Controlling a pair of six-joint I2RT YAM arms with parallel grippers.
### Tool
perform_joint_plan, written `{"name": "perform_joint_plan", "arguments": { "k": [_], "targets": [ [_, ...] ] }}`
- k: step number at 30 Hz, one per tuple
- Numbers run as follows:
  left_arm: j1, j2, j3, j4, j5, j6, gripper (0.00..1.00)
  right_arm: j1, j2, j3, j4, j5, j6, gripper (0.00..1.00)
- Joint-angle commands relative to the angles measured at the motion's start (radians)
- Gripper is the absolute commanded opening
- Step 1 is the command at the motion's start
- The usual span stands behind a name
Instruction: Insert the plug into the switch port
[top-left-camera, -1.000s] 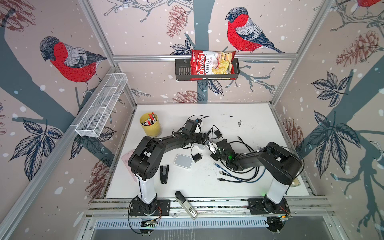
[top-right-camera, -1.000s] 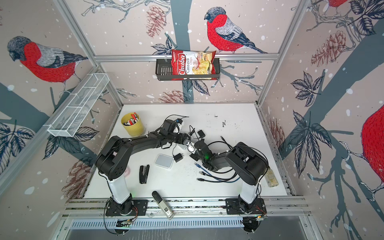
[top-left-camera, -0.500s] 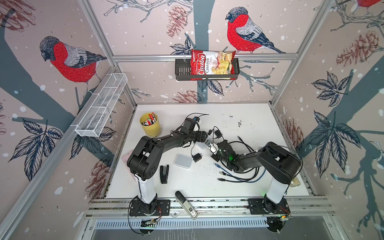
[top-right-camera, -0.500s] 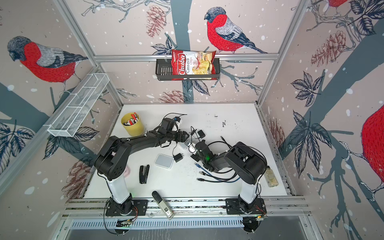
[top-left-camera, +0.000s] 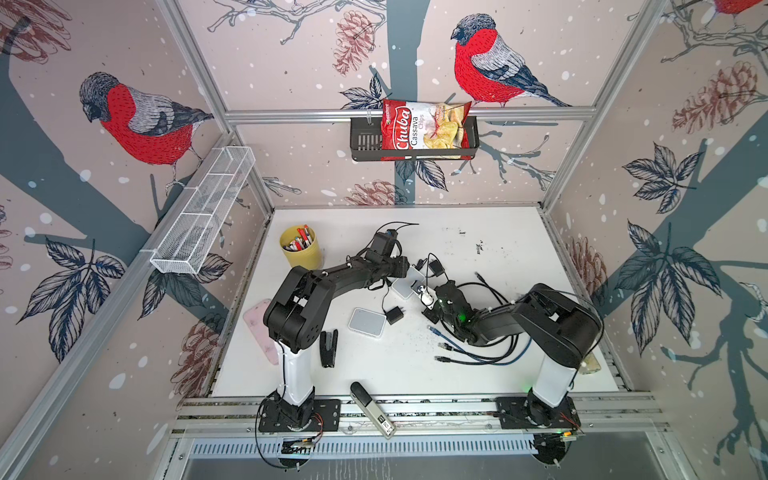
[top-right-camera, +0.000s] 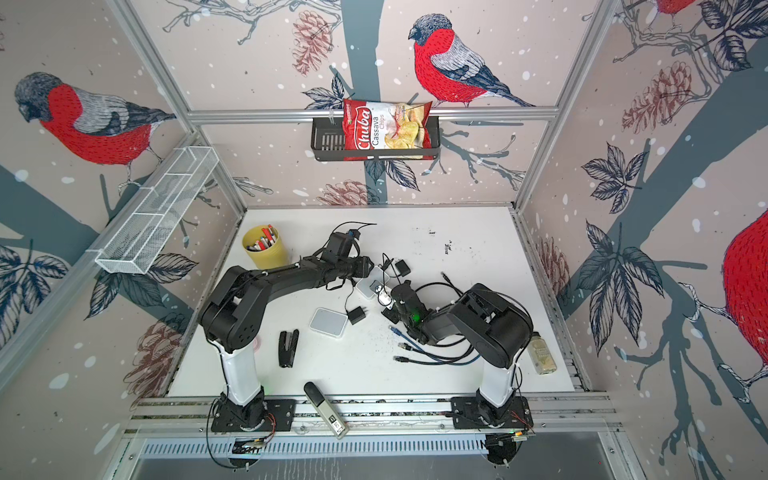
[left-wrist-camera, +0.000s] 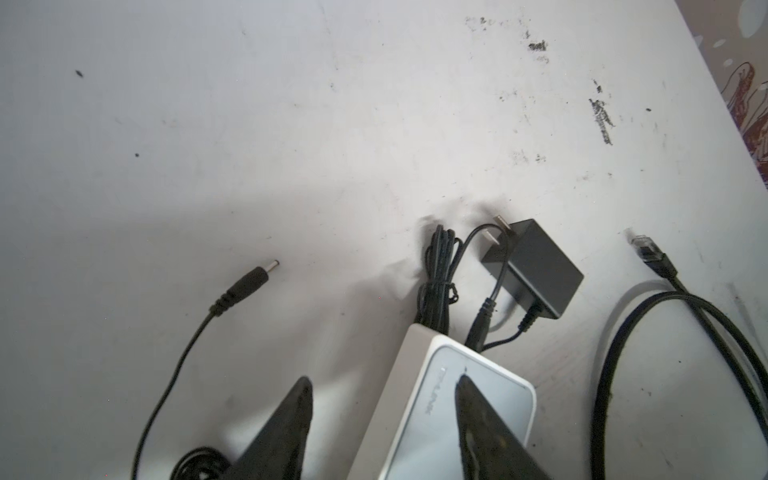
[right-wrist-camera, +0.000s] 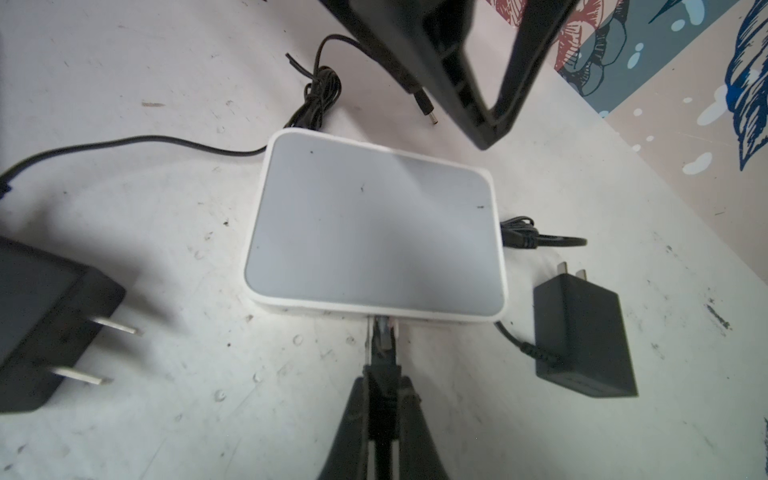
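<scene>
The switch (right-wrist-camera: 374, 232), a flat white box with a grey top, lies mid-table in both top views (top-left-camera: 409, 283) (top-right-camera: 371, 286). The plug (right-wrist-camera: 384, 345), a black network connector on a black cable, is held level with its tip at the switch's near side wall. My right gripper (right-wrist-camera: 384, 378) (top-left-camera: 427, 296) is shut on it. My left gripper (left-wrist-camera: 382, 380) (top-right-camera: 371, 272) hangs open at the switch's (left-wrist-camera: 415, 399) far end. One of its fingers (left-wrist-camera: 478, 415) is over the grey top, while its other finger (left-wrist-camera: 291, 415) is beside the box. The port itself is hidden.
Black power adapters (right-wrist-camera: 582, 336) (right-wrist-camera: 41, 324) lie on either side of the switch, one wired into it, and a loose barrel connector (left-wrist-camera: 249, 280) lies behind. A second white box (top-left-camera: 367, 323), stapler (top-left-camera: 328, 341), pen cup (top-left-camera: 300, 247) and loose network cables (top-left-camera: 478, 349) lie around.
My left gripper's jaws have narrowed over the switch's far end. The right arm and the plug have kept still.
</scene>
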Motion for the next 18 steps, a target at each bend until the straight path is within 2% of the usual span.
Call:
{"name": "perform_joint_plan", "arguments": {
  "k": [1, 8, 18],
  "targets": [
    [-0.004, 0.008, -0.005, -0.024, -0.037, -0.013, 0.53, 0.0, 0.005, 0.005, 0.005, 0.011, 0.008, 0.0],
    [-0.004, 0.014, -0.021, -0.015, -0.076, -0.028, 0.5, 0.0, 0.006, 0.003, 0.008, 0.011, 0.007, 0.0],
    [-0.029, 0.051, -0.008, -0.018, -0.048, -0.029, 0.49, 0.003, 0.02, 0.022, 0.004, 0.014, 0.016, 0.0]
  ]
}}
